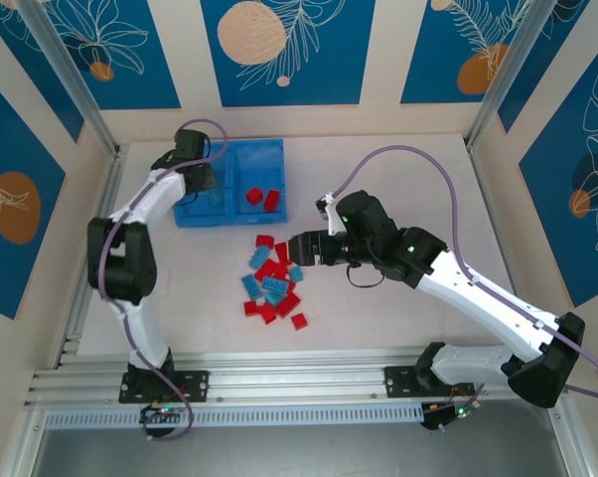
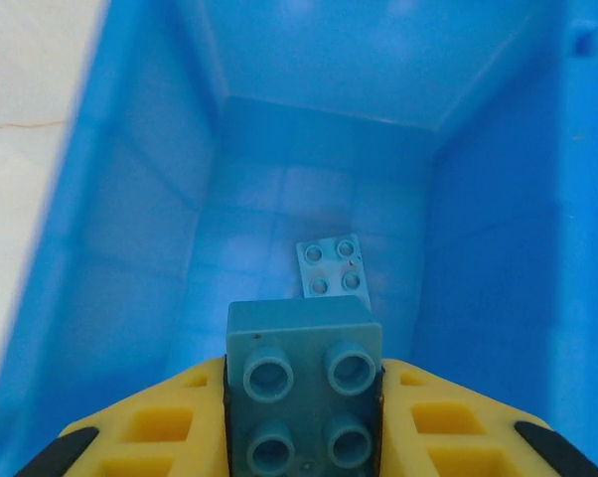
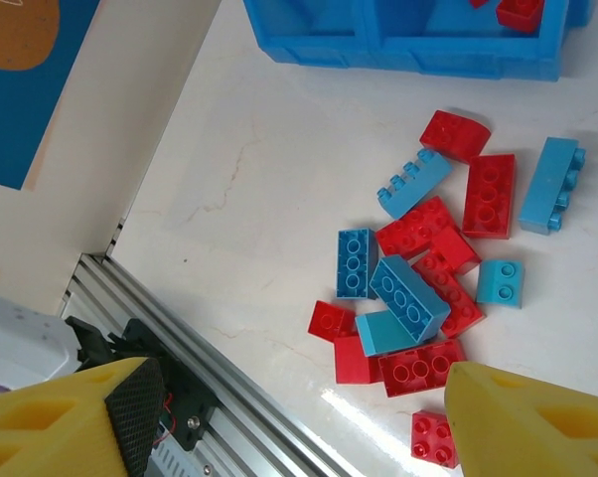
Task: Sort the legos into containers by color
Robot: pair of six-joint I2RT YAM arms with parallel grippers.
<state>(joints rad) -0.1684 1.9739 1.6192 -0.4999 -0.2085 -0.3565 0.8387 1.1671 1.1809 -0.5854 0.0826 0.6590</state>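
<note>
From above, a shallow blue plastic bin is seen near the table's far edge, with loose red and light-blue plastic bricks mid-table. In the left wrist view, what is hidden from above is revealed: the left hand is clenched on a light-blue brick inside the left compartment. The brick is judged light, rigid and slick, best pinched across flat sides. In the right wrist view, the right hand is released, facing the pile.
</note>
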